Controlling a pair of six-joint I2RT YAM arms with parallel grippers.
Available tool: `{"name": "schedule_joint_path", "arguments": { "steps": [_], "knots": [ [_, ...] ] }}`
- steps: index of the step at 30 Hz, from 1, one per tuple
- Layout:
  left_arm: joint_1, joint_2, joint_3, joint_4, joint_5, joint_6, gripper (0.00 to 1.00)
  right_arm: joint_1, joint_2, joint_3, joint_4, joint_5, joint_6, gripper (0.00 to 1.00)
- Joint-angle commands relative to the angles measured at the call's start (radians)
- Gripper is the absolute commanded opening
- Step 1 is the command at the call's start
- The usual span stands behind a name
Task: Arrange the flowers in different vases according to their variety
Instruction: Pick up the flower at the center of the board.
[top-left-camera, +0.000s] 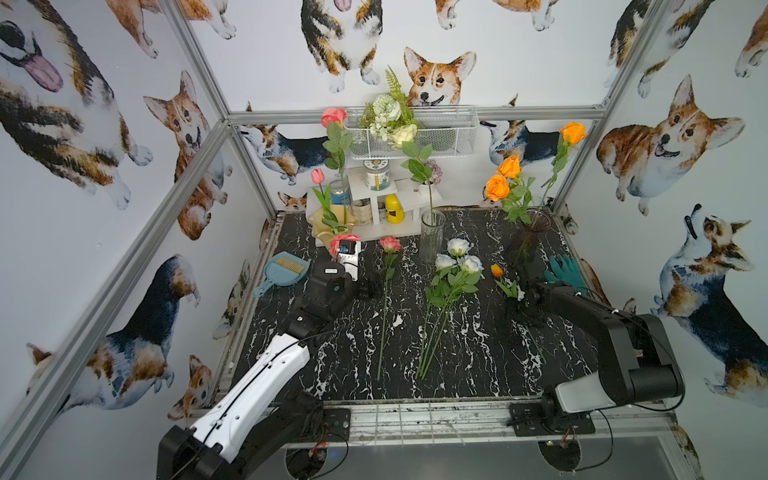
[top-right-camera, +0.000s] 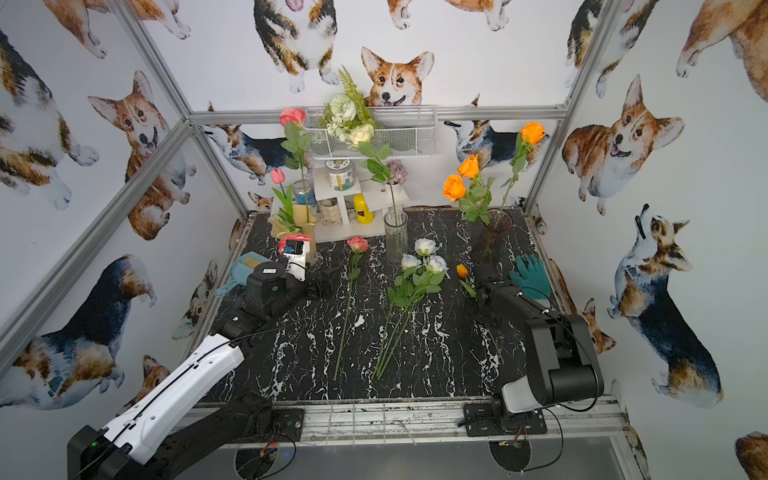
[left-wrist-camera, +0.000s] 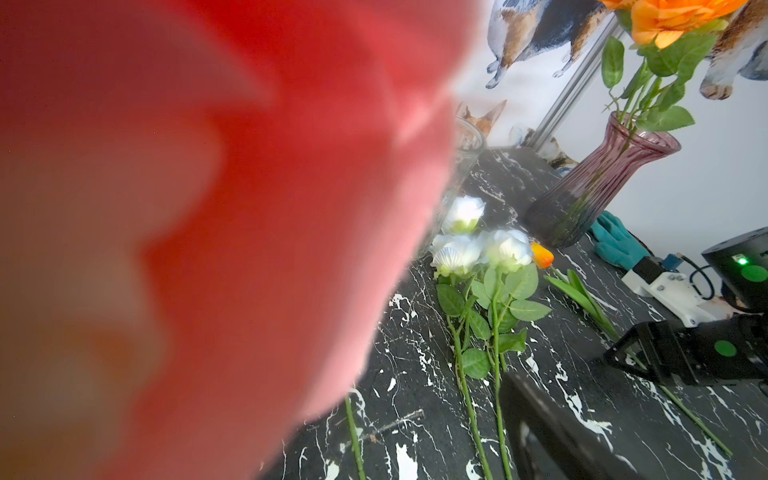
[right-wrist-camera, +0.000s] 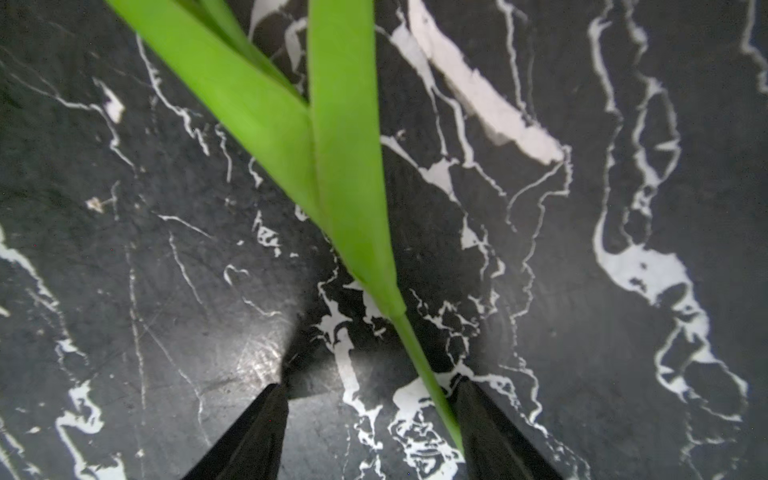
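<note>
Sorting is running partway: cream vase (top-left-camera: 326, 226) holding pink blooms (top-left-camera: 333, 116), clear vase (top-left-camera: 432, 239) 1 pale rose (top-left-camera: 404, 134), purple vase (top-left-camera: 530, 239) 3 orange roses (top-left-camera: 497, 187). Lying on the table (top-left-camera: 478, 365): 1 pink rose (top-left-camera: 390, 244), 3 white roses (top-left-camera: 458, 257), 1 orange tulip (top-left-camera: 497, 270). Right gripper (right-wrist-camera: 370, 382) is straddling the tulip's stem, jaws apart; left gripper (top-left-camera: 370, 289) spread.

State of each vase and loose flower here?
Creamy-yellow wavy-rimmed vase: holds pink rose, pink tulip.
Clear ribbed glass cylinder: holds cream rose.
Dark purple ribbed glass vase: holds orange roses.
Loose pink rose: lying flat.
Three white roses: lying flat.
Orange tulip: flat, between right gripper's open fingers.
</note>
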Motion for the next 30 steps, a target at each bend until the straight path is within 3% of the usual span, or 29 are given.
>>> {"name": "schedule_joint_path", "arguments": {
  "steps": [1, 11, 19, 30],
  "knots": [
    [0.001, 0.004, 0.007, 0.001, 0.014, -0.002, 1.00, 0.001, 0.008, -0.001, -0.002, -0.012, 0.004, 0.64],
    [0.001, 0.002, 0.006, -0.006, 0.014, -0.003, 1.00, 0.039, 0.116, 0.016, -0.014, -0.024, 0.002, 0.36],
    [0.000, 0.013, 0.008, -0.013, 0.012, -0.005, 1.00, 0.079, 0.165, -0.001, 0.022, -0.029, -0.002, 0.00],
    [0.000, 0.041, 0.005, -0.021, -0.003, -0.011, 1.00, 0.087, 0.018, -0.003, 0.070, 0.007, 0.000, 0.00]
  ]
}}
